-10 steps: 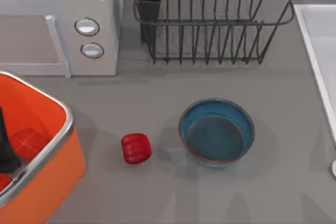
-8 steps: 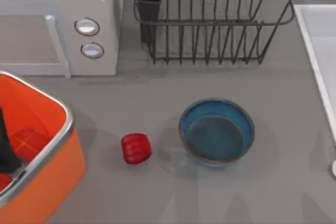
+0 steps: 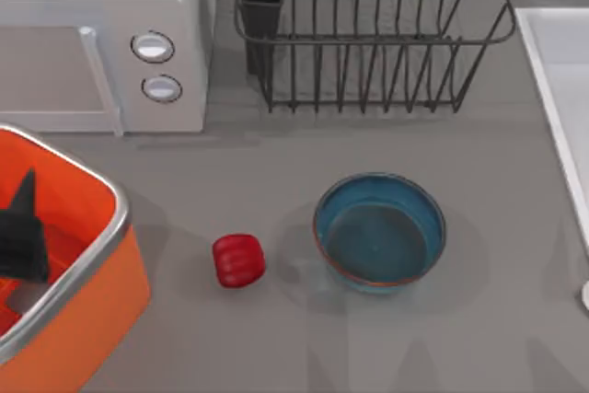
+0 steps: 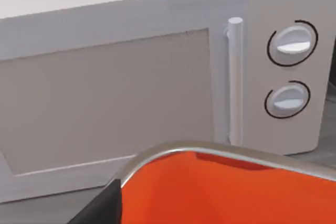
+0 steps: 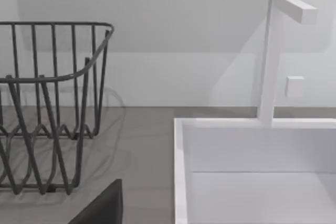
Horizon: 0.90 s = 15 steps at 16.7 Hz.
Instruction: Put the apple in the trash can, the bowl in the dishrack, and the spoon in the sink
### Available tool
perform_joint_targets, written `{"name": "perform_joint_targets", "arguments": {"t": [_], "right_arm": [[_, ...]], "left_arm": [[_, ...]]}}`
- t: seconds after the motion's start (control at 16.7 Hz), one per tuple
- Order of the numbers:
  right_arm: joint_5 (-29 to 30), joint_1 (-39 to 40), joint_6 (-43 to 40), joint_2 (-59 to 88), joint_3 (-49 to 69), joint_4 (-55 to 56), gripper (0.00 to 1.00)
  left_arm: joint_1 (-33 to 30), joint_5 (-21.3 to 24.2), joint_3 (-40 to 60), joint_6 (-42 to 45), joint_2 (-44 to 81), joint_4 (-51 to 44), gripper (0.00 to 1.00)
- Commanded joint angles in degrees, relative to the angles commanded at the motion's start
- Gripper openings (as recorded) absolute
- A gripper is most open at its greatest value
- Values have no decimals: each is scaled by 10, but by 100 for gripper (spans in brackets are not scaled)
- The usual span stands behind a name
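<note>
My left gripper [image 3: 20,236] hangs over the trash can [image 3: 92,255] at the counter's [image 3: 276,172] left edge; I cannot tell how its fingers stand. The apple [image 3: 238,260] lies on the counter between the can and the bowl [image 3: 379,232], just beside the bowl. I judge a careless sideways reach could clip the can's silver rim, or nudge the ribbed apple into rolling against the bowl.
</note>
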Motion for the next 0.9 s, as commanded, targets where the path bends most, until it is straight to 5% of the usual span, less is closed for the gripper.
{"name": "perform_joint_targets", "arguments": {"t": [0.9], "right_arm": [[0,0,0,0,0,0,100]], "left_arm": [[-178,-3,376,176,541,-287,100]]}}
